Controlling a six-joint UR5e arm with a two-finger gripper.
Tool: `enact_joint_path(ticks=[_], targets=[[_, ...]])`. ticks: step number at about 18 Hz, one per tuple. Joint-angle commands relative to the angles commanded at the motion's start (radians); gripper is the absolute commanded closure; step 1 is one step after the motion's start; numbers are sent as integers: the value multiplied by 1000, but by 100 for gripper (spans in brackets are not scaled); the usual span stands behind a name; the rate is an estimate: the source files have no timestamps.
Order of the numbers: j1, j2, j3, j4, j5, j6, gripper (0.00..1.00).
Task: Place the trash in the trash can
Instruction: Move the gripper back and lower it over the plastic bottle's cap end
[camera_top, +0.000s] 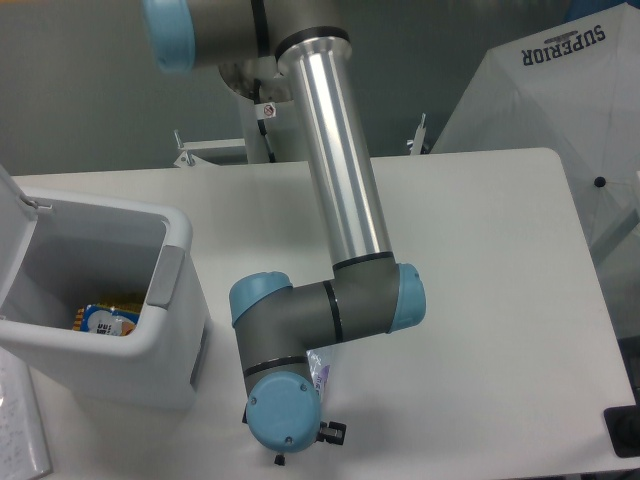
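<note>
The table carries the open trash can at its left. Just right of the can, the arm's wrist hides the gripper, so its grip is unclear. Clear trash peeks beside it.

claw hidden beneath wrist, bottle mostly covered

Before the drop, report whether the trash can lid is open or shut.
Open. The trash can shows its inside from above, with a yellow-and-blue packet on its floor, and the lid stands raised at its left edge.
</note>
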Motion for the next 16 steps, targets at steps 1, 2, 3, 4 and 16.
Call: enact_joint_path(ticks=[1, 2, 3, 4, 16], targets=[[0, 0, 0, 2, 0, 0, 77], [0, 0, 0, 2, 0, -2, 80], [0, 3, 0, 2, 2, -2, 83], [0, 8, 0, 0, 2, -2, 87], [69, 199, -8, 122, -242, -48, 87]])
